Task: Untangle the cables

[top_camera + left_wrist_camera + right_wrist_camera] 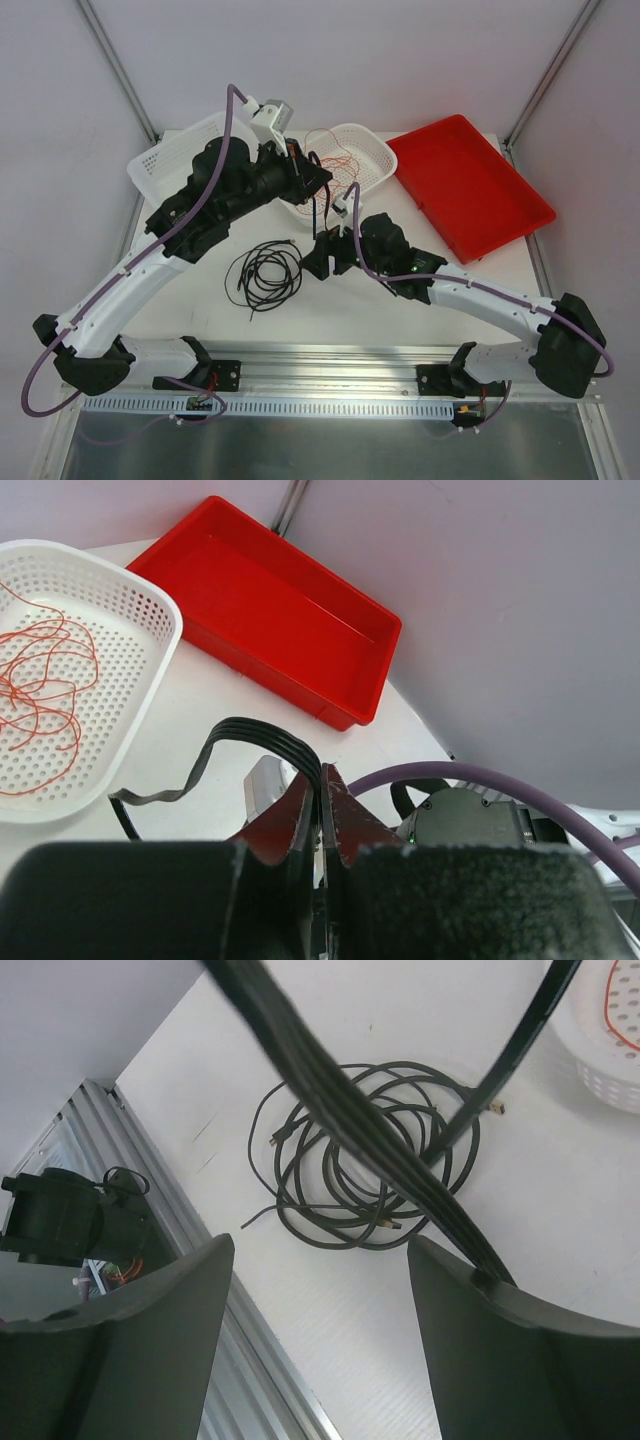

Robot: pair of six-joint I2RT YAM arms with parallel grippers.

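Note:
My left gripper (318, 183) is shut on a black flat ribbon cable (322, 212) and holds it above the table; in the left wrist view the ribbon (262, 736) arches out from between the red-padded fingertips (322, 780). My right gripper (318, 262) is open below it. In the right wrist view the ribbon (340, 1120) hangs diagonally and touches the right finger (470, 1320), not clamped, and the gripper (320, 1245) is wide open. A coil of thin black cable (265, 275) lies on the table, also in the right wrist view (370, 1175), under the ribbon.
A round white basket (372, 140) holding thin red wire (335, 160) stands behind the grippers. A red tray (470, 185) is at the back right and a rectangular white basket (165, 160) at the back left. The metal rail (250, 1340) runs along the table's near edge.

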